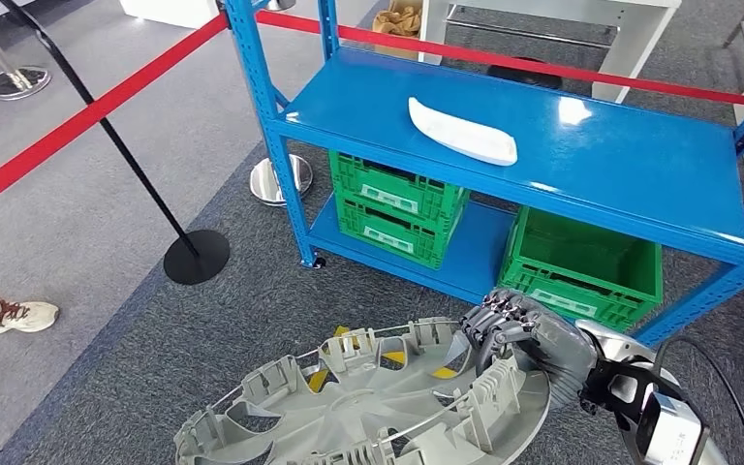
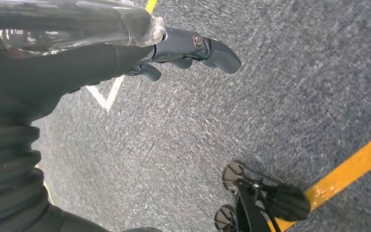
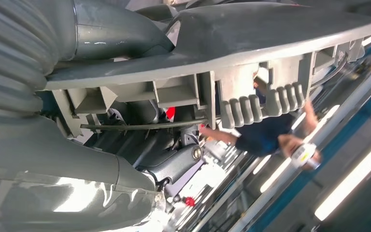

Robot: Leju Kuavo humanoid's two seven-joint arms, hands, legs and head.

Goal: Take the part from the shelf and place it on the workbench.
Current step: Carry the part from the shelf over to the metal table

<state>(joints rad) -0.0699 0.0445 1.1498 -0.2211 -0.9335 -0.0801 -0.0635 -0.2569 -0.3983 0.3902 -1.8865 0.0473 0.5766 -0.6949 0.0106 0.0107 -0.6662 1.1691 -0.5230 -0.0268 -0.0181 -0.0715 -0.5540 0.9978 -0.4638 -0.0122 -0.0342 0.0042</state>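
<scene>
Grey moulded plastic, ribbed and full of cut-outs: that is the part, a wheel-cover sort of disc, and it is already off the blue shelf, carried low in front of the robot above the grey carpet. The right hand is clamped on its rim at the robot's right side, dark fingers curled over the upper face; from the right wrist view the thumb lies against one face of the part and darker fingers close in from the other side, so the edge is pinched between them.

I judge it light for its size and fairly stiff, but broad, so held by one edge it wants to droop and twist. The small clips and thin wire ring on the back look breakable, so the solid rim between the ribs is the sound place to hold, as it is now. Smooth plastic may slip if swung quickly.

On the left wrist view the left hand hangs over the floor with nothing in it, its fingers loosely extended.

A white curved piece lies on the shelf's top board, with green crates below. A red barrier rope runs beside the shelf, and a person's shoe is at the left edge. I see no workbench that I could name for certain.
</scene>
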